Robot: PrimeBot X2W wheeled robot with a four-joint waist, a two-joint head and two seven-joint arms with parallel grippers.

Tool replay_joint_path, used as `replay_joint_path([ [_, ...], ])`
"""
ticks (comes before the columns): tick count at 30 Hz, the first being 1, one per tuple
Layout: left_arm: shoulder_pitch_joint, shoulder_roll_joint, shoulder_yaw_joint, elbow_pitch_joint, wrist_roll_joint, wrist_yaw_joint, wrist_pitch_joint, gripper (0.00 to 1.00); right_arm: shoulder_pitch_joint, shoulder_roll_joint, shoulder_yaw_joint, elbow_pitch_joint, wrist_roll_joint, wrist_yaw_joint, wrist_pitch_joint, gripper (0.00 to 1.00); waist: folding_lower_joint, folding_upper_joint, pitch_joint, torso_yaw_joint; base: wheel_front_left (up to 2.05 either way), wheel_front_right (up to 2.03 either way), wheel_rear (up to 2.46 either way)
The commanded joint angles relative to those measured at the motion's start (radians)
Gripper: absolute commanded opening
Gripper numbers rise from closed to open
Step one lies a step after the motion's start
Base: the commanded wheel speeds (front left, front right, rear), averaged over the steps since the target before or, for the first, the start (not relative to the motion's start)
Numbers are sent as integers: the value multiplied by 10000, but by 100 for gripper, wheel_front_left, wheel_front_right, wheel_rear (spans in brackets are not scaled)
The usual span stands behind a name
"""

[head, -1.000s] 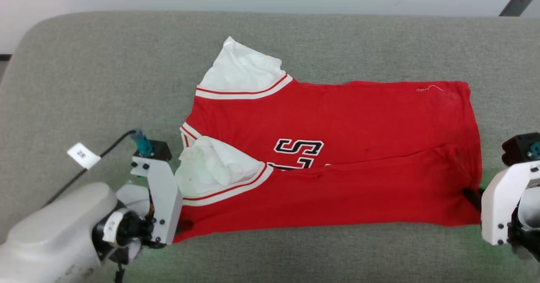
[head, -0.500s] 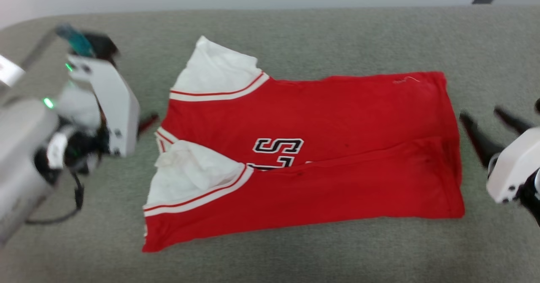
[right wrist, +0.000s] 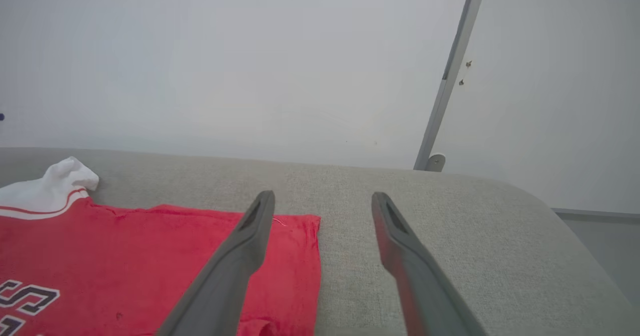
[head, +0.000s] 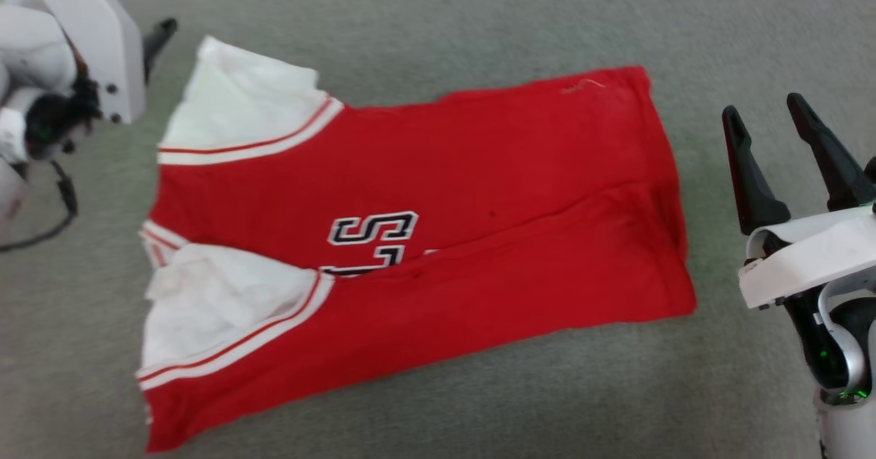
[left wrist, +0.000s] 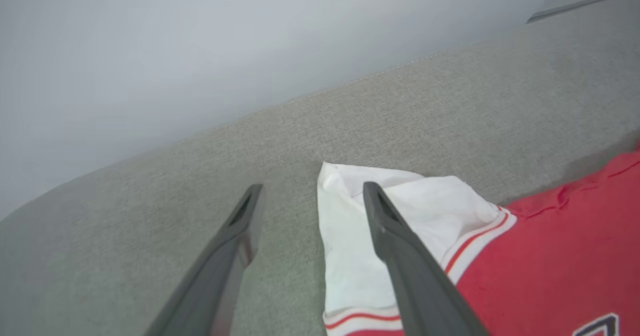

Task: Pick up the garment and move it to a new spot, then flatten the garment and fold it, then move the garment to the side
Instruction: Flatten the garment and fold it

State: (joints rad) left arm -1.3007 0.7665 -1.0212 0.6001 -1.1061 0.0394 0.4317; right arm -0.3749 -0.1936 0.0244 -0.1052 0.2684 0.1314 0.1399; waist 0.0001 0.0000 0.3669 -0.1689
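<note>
Garment (head: pixel 479 192) lies flat on the grey tabletop (head: pixel 479 21), mid head view. The near long edge is folded up over the lettering, and the white sleeves are at the 9 o'clock end. Left gripper (left wrist: pixel 312 188) is at 10 o'clock, near the far sleeve, fingers (left wrist: pixel 400 256) spread, empty. Right gripper (head: pixel 764 103) is at 3 o'clock, apart from the hem, fingers spread, holding nothing.

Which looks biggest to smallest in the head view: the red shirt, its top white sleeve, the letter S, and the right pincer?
1. the red shirt
2. the top white sleeve
3. the right pincer
4. the letter S
</note>
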Motion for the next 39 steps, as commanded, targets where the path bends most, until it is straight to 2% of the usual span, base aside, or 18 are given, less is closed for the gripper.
replay_joint_path([
  [1,-211,-53,15,289,101,-139,-8,100,77,87,-9,39,-76,-16,-95,100,-1,0,676,-702,0,0,0],
  [10,-1061,-523,-95,2623,-57,-951,815,100,193,447,213,119,31,-16,-231,100,-1,0,1308,-1429,0,0,0],
  [19,-1104,-926,-371,4213,-377,-902,2659,100,60,539,435,150,186,-16,242,100,-1,0,1646,-1651,0,0,0],
  [20,-1058,-971,-457,4333,-341,-916,2873,76,11,548,442,131,228,-16,307,100,-1,0,1692,-1658,0,0,0],
  [21,-1036,-1010,-471,4424,-360,-923,2937,47,-37,545,467,129,241,-16,390,100,-1,0,1739,-1664,0,0,0],
  [22,-972,-1067,-449,4531,-445,-912,3023,9,-72,532,557,139,273,-16,514,100,-1,0,1783,-1673,0,0,0],
  [23,-890,-1140,-490,4638,-483,-899,3230,0,-108,528,616,130,329,-16,644,100,-1,0,1821,-1675,0,0,0],
  [31,-1068,-1481,-703,4902,-335,-1131,3424,0,-1828,91,1132,199,1005,-16,2736,100,-1,0,2074,-1499,0,0,0],
  [34,-1254,-1610,-691,4932,-310,-1177,3370,0,-2958,-63,1320,814,1286,-16,3527,100,-1,0,2190,-1342,0,0,0],
  [39,-1528,-1838,-653,5019,-311,-1203,3252,0,-4753,-226,1884,2672,1597,-16,4433,100,-1,0,2374,-1060,0,0,0],
])
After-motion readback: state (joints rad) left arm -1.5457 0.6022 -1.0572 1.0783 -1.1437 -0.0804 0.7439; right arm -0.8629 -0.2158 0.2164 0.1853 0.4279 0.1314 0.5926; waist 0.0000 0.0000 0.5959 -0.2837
